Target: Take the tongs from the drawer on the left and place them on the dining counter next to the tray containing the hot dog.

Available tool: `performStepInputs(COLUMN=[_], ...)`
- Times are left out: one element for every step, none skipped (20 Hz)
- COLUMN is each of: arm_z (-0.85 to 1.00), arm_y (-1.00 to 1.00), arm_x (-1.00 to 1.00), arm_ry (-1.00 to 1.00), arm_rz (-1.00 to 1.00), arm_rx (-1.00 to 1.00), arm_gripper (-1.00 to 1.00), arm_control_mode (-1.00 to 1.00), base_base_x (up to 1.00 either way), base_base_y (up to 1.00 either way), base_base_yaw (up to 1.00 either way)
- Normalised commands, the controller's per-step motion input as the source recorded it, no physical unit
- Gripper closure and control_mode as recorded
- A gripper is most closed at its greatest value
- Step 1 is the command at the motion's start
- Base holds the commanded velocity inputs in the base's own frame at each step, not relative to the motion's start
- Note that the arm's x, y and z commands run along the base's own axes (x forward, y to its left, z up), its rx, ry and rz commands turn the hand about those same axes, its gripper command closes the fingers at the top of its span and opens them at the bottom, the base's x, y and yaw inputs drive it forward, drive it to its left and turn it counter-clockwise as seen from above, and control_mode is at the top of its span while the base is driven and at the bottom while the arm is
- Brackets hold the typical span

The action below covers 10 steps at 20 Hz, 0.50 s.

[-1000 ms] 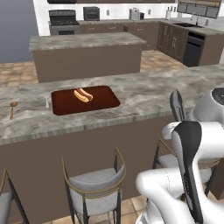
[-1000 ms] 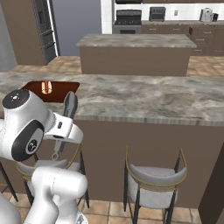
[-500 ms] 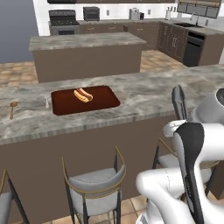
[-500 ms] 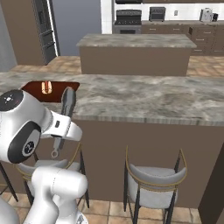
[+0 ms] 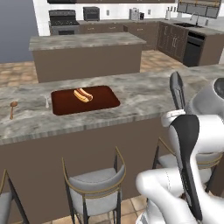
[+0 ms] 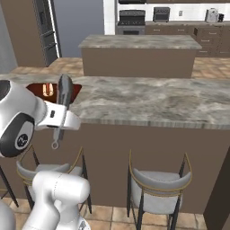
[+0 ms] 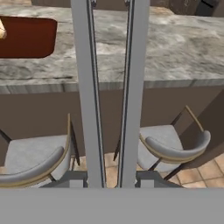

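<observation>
My gripper (image 7: pixel 111 180) is shut on the slim grey tongs (image 7: pixel 89 87), whose two long arms run straight up the hand view. The tongs (image 5: pixel 176 89) stand nearly upright over the near edge of the dining counter (image 5: pixel 144 94), right of the tray. From the right base view the tongs (image 6: pixel 65 92) rise from my gripper (image 6: pixel 59 120) in front of the dining counter (image 6: pixel 148 99). The dark reddish tray (image 5: pixel 103 101) holds the hot dog (image 5: pixel 83 95) further left on the slab. The tray (image 7: pixel 26 37) shows at the hand view's upper left. The drawer is out of view.
A brown wooden spoon (image 5: pixel 12 108) and a tiny silver utensil (image 5: pixel 47 102) lie left of the tray. Bar stools (image 5: pixel 94 186) (image 6: pixel 157 182) stand below the counter's near side. A kitchen island (image 5: pixel 87 41) stands behind the counter.
My hand has lifted the tongs a little higher against the counter edge and drifted slightly left. The tray and hot dog have not moved.
</observation>
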Motion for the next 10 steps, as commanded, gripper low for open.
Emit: performStepInputs(arm_z=[0.21, 0.19, 0.14, 0.09, 0.04, 0.01, 0.00, 0.00, 0.00, 0.00], arm_y=[0.19, 0.20, 0.19, 0.18, 0.18, 0.19, 0.22, 0.25, 0.24, 0.21], arm_x=[0.46, 0.51, 0.51, 0.51, 0.59, 0.62, 0.74, 0.74, 0.78, 0.82], arm_ry=[0.00, 0.01, 0.05, 0.06, 0.07, 0.09, 0.11, 0.11, 0.13, 0.17], arm_rz=[0.07, 0.07, 0.08, 0.08, 0.09, 0.09, 0.09, 0.08, 0.08, 0.09], arm_rx=[-0.02, 0.00, 0.00, 0.00, 0.00, 0.00, 0.00, 0.00, 0.00, 0.00], arm_gripper=[1.00, 1.00, 1.00, 1.00, 1.00, 1.00, 1.00, 1.00, 1.00, 1.00], arm_control_mode=[-1.00, -1.00, -1.00, -1.00, -1.00, -1.00, -1.00, -1.00, -1.00, -1.00], base_base_x=[0.00, 0.00, 0.00, 0.00, 0.00, 0.00, 0.00, 0.00, 0.00, 0.00], base_base_y=[0.00, 0.00, 0.00, 0.00, 0.00, 0.00, 0.00, 0.00, 0.00, 0.00], base_base_yaw=[0.00, 0.00, 0.00, 0.00, 0.00, 0.00, 0.00, 0.00, 0.00, 0.00])
